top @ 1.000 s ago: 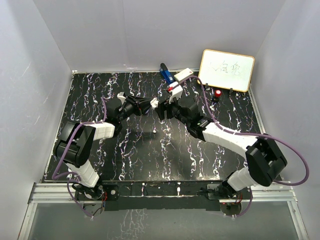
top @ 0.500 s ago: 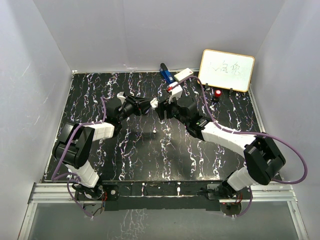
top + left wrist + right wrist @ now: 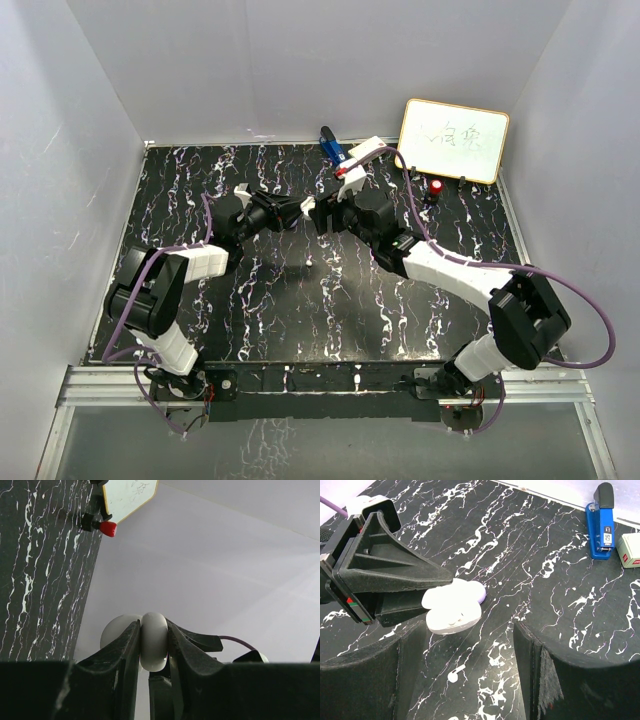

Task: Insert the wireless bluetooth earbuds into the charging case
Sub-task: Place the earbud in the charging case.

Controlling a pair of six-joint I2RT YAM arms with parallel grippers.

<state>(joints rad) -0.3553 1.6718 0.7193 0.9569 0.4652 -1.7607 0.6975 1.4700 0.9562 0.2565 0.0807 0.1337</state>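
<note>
My left gripper (image 3: pixel 303 208) (image 3: pixel 153 652) is shut on the white pebble-like charging case (image 3: pixel 153 640), held above the table's middle. In the right wrist view the case (image 3: pixel 454 616) stands open, its lid (image 3: pixel 467 591) showing a purple edge, and a small white bump like a bud sits in its well. One loose white earbud (image 3: pixel 453 673) (image 3: pixel 310 262) lies on the black marbled table below the case. My right gripper (image 3: pixel 324 214) (image 3: pixel 470 680) hovers open just beside the case, over the loose bud, with nothing between its fingers (image 3: pixel 375 680).
A blue stapler (image 3: pixel 332 148) (image 3: pixel 601 522) and a white box (image 3: pixel 366 151) (image 3: pixel 631 550) lie at the back. A whiteboard (image 3: pixel 453 140) leans at the back right, with a red-capped knob (image 3: pixel 437 186) (image 3: pixel 107 528) before it. White walls enclose the table.
My right arm has crept slightly up and left, closer to the held case. The left gripper and the loose earbud have not moved.
</note>
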